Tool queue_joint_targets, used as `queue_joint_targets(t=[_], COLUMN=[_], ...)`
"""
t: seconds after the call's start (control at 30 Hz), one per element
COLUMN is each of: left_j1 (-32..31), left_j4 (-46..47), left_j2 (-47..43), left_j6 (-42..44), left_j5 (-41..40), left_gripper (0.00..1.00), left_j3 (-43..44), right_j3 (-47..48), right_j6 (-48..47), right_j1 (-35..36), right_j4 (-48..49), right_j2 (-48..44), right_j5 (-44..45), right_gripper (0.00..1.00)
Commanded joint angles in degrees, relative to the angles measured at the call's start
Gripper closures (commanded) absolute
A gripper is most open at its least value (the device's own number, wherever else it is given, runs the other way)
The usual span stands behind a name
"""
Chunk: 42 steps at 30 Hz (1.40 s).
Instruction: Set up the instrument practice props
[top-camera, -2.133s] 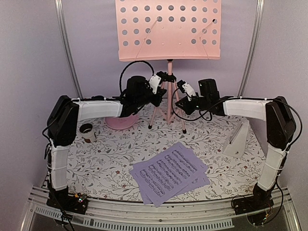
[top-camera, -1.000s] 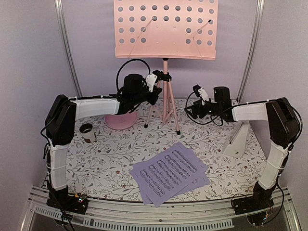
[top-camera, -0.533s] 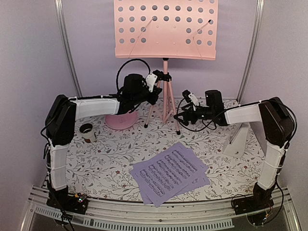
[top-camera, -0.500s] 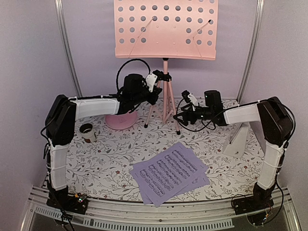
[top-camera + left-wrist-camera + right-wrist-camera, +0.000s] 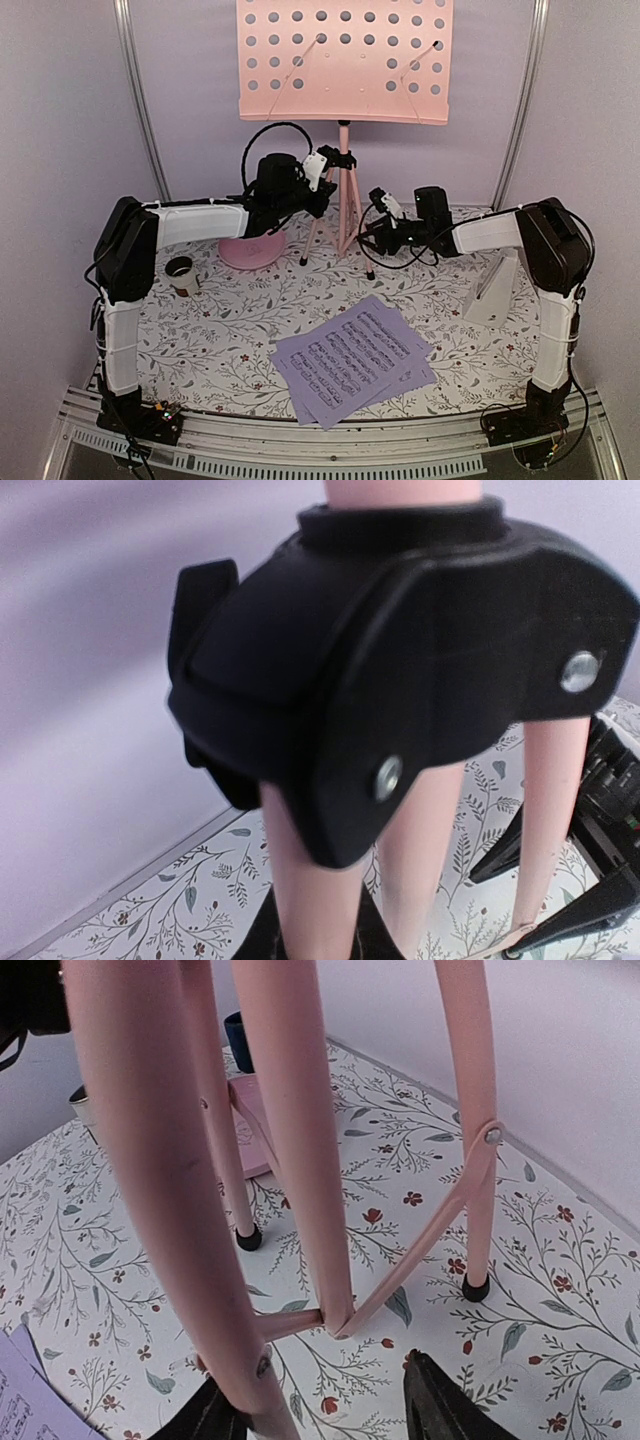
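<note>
At the music stand (image 5: 344, 62), left claw (image 5: 322, 168) reaches high, right claw (image 5: 368, 238) low.

The sheet music pages (image 5: 355, 355) carry printed staves of notes, too small to read; no other text shows.

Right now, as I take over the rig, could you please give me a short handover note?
Left gripper: at the black joint of the stand; grip hidden.
Right gripper: open, low beside a stand leg, not clamped.
Stand: upright at the back of the table.
Sheets: flat on the table, near the front.
Metronome: standing at the right.
Done: stand is up.
Left: probably sheets onto the stand's desk; metronome may need placing.
</note>
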Motion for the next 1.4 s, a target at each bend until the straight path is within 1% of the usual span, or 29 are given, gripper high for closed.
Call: queue_joint_targets(t=[0.0,0.2,0.33,0.37,0.4,0.47,0.53,0.63,0.7,0.83,0.93,1.03,1.23,1.37], left_j1=[0.14,-0.05,-0.12,-0.10,-0.06,0.09,0.48,1.17,1.95,4.10,5.13,5.90,6.01,5.96], left_j4=[-1.50,-1.58,-1.43,-1.30,-1.13,-0.02,2.23,5.37,5.74,6.95,7.07,4.61,1.95,-0.26], left_j2=[0.98,0.47,-0.12,-0.50,-1.08,-3.17,-5.43,-9.06,-11.18,-11.15,-9.21,-4.71,0.03,3.17], left_j6=[1.01,0.96,0.70,0.66,0.73,1.00,1.11,0.71,-0.36,-1.67,-0.51,0.40,3.20,4.03], left_j5=[-1.13,-0.87,-1.07,-0.79,-0.38,0.71,1.84,3.72,5.08,8.66,11.27,14.22,16.77,17.46], left_gripper=[1.00,1.00,0.99,0.95,0.89,0.74,0.63,0.49,0.44,0.42,0.42,0.42,0.43,0.46], left_j3=[1.35,0.68,-0.25,-0.95,-1.83,-5.43,-9.69,-15.69,-18.17,-21.55,-21.54,-18.40,-12.37,-8.82], right_j3=[2.73,2.72,2.18,1.97,1.79,1.70,1.53,1.48,1.62,1.81,2.36,3.76,4.12,4.29], right_j6=[-0.05,0.02,-0.27,-0.28,-0.28,-0.33,-0.62,-0.72,-0.81,-1.96,-3.01,-3.55,-4.37,-4.58], right_j1=[0.72,0.70,0.74,0.72,0.72,0.66,0.52,0.37,0.35,0.34,0.28,-0.03,-0.61,-0.67], right_j4=[-0.28,-1.06,-1.49,-1.57,-1.77,-2.36,-2.76,-2.98,-3.39,-4.38,-5.58,-7.59,-8.67,-9.08], right_j2=[2.26,2.84,2.33,2.19,2.08,1.91,1.87,2.14,2.30,1.77,1.40,1.80,1.88,1.63], right_j5=[-0.28,-0.40,0.23,0.34,0.20,-0.30,-0.55,-1.52,-1.83,-1.54,-1.41,-1.78,-1.93,-2.06], right_gripper=[0.51,0.72,0.94,0.98,1.00,1.00,1.00,1.00,1.00,1.00,1.00,1.00,1.00,1.00])
